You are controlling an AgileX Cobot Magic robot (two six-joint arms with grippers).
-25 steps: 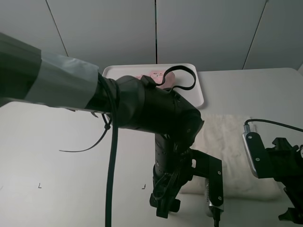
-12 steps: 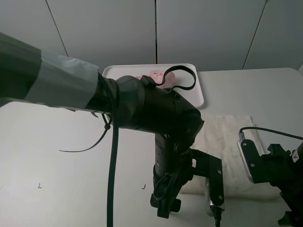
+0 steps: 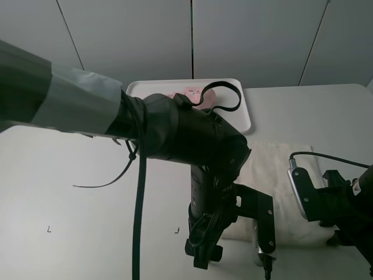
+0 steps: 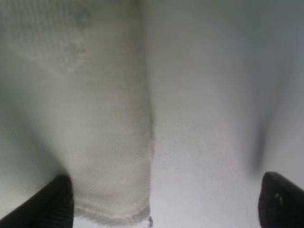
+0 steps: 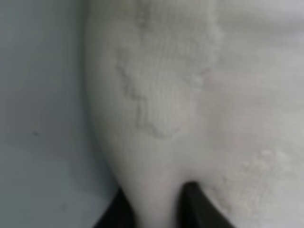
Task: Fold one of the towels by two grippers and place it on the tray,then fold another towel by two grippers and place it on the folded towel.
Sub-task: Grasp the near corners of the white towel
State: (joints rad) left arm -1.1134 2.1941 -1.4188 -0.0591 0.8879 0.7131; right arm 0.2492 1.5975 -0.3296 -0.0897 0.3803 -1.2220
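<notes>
Exterior high view gives the count: two towels, one tray, two arms. The flat white rectangular plastic tray (image 3: 242, 114) sits at the far edge of the white surface (image 3: 87, 192), about the middle. The pale pink soft cloth towel (image 3: 208, 91) lies in it, mostly hidden behind the left arm. The cream-white soft cloth towel (image 3: 280, 169) lies on the surface toward the near right, just in front of the tray's near right corner.

The left arm, grey-sleeved then black, reaches in from the left across the middle and bends straight down at the cream towel's near left corner. In its wrist view the left tool (image 4: 168, 204) is spread wide. That corner of the towel lies between its tips, one tip over cloth and the other over bare surface; whether they touch I cannot tell.

The right arm comes in low from the right, at the cream towel's near right side. In its wrist view the right tool (image 5: 156, 211) is drawn in, pinching a raised ridge of cream cloth at the towel's edge.
</notes>
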